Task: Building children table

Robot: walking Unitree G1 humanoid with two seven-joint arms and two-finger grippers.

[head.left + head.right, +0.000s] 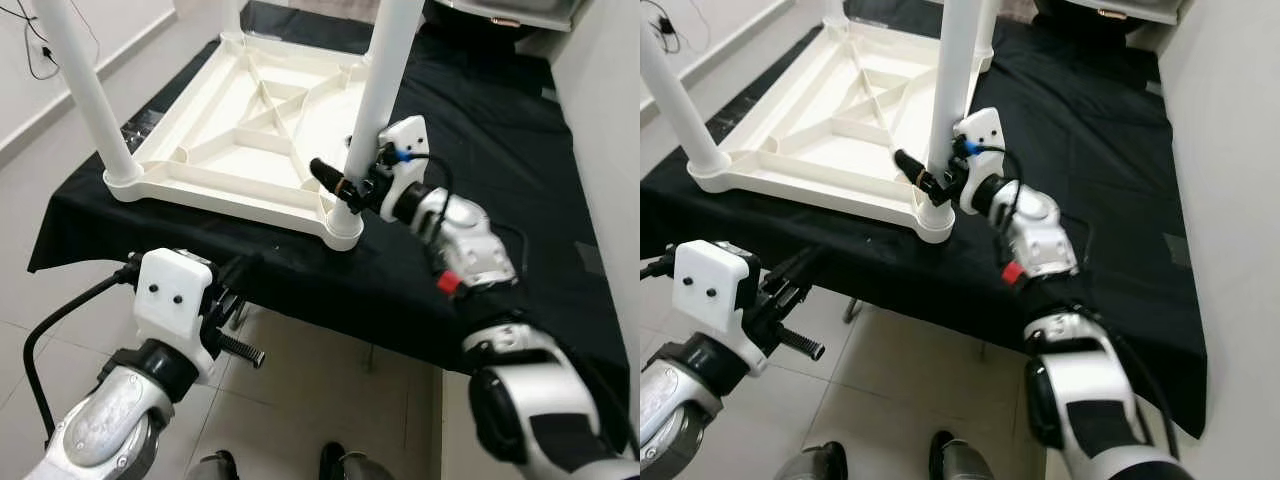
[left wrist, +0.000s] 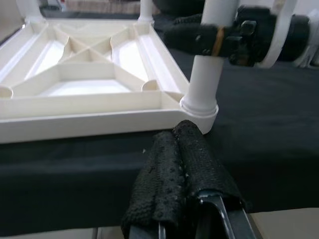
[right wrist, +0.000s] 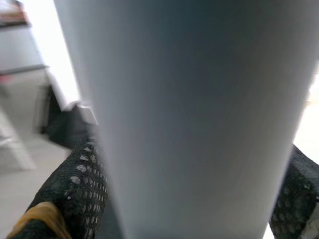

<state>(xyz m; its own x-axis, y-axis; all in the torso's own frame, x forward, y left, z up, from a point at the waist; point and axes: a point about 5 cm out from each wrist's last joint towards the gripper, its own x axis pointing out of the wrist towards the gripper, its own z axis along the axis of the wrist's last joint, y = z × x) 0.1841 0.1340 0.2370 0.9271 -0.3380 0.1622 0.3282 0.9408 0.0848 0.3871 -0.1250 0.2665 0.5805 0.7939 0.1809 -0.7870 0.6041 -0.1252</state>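
A white plastic table top [image 1: 250, 150] lies upside down on a black-covered table [image 1: 490, 130]. White legs stand upright in its corner sockets. My right gripper [image 1: 345, 190] is shut on the near-right leg [image 1: 385, 80], low down just above its socket. In the right wrist view that leg [image 3: 189, 114] sits between the black mesh fingers [image 3: 75, 194]. A second leg [image 1: 85, 90] stands in the near-left corner. My left gripper [image 2: 179, 144] is shut and holds nothing. It hovers at the table's front edge, pointing at the near-right socket [image 2: 199, 107].
The black cloth hangs over the front edge [image 1: 300, 290]. Below it is pale tiled floor [image 1: 330, 400], where a person's feet [image 1: 340, 465] show. A light wall [image 1: 610, 120] runs close on the right. A grey object [image 1: 500, 10] sits at the table's back.
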